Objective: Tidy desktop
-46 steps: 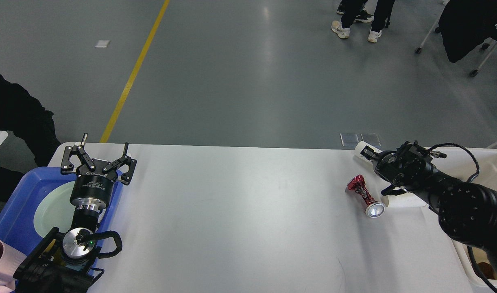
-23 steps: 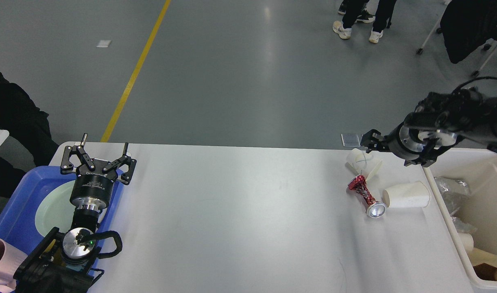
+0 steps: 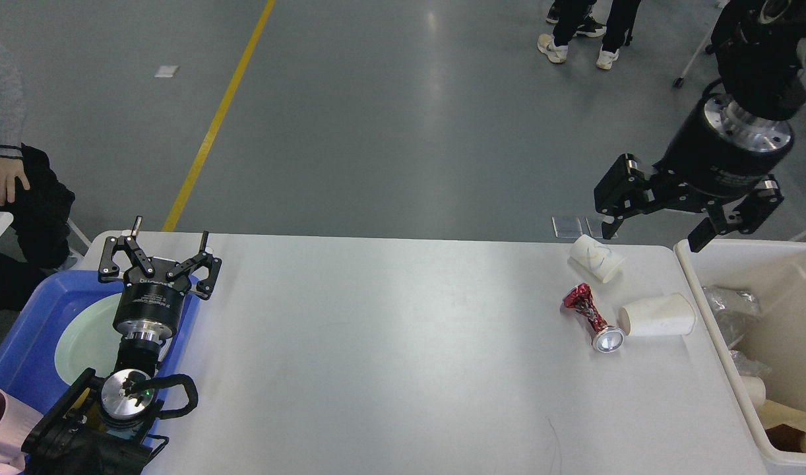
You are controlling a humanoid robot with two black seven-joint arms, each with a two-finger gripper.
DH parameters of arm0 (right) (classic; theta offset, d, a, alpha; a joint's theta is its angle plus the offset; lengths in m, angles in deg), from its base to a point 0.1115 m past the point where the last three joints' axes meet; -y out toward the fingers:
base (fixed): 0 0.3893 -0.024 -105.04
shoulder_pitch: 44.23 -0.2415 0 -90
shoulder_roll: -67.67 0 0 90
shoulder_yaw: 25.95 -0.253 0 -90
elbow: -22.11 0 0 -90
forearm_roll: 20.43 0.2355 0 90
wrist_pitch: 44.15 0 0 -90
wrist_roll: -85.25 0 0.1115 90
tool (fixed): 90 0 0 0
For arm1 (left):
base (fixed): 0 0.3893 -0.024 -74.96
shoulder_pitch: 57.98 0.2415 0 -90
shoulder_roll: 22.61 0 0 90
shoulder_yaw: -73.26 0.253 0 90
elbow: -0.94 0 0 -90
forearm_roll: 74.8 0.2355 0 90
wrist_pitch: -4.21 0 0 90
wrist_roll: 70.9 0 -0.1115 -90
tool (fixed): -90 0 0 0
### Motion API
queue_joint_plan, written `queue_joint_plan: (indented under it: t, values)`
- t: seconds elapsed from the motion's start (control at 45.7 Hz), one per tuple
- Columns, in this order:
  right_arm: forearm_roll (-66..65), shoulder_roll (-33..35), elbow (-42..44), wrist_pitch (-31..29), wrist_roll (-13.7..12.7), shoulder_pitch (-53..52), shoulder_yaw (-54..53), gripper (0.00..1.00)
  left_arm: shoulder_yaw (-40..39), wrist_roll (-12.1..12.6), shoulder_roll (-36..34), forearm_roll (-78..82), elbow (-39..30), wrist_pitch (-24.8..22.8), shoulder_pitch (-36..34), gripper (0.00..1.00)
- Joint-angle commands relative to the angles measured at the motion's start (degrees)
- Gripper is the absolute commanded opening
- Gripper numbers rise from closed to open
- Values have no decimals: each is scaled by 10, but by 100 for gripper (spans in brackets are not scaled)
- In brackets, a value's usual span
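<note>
Three pieces of litter lie near the right end of our white surface (image 3: 390,356): a crushed red can (image 3: 591,316) touching a paper cup on its side (image 3: 657,315), and a second tipped cup (image 3: 595,258) just behind. Our right claw (image 3: 652,231) hangs above them, fingers spread and empty, beside the cream bin (image 3: 690,277). Our left claw (image 3: 169,251), also spread, rests over the blue tray (image 3: 27,330).

1. The left arm enters at the lower left, and its left gripper (image 3: 168,245) points away from the head with fingers spread wide
2. The right arm reaches in from the upper right, and its right gripper (image 3: 648,238) hangs downward, fingers parted and holding nothing
</note>
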Motion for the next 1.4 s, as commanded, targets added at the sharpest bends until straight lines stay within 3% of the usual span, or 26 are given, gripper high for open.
queue_joint_plan:
  t: [0.0,0.613,0.854,1.138,1.379]
  values:
    - [-3,-1,-67,-1,-7,-68,3,100,0,0,0,0,0,0,0,96]
    - [0,0,-87,-4,-4,-96,27,100,0,0,0,0,0,0,0,96]
    - [1,-2,-78,24,-1,-85,20,100,0,0,0,0,0,0,0,96]
    - [21,69,7,149,-4,97,31,100,0,0,0,0,0,0,0,96]
    - [93,117,147,166,-3,274,7,100,0,0,0,0,0,0,0,96]
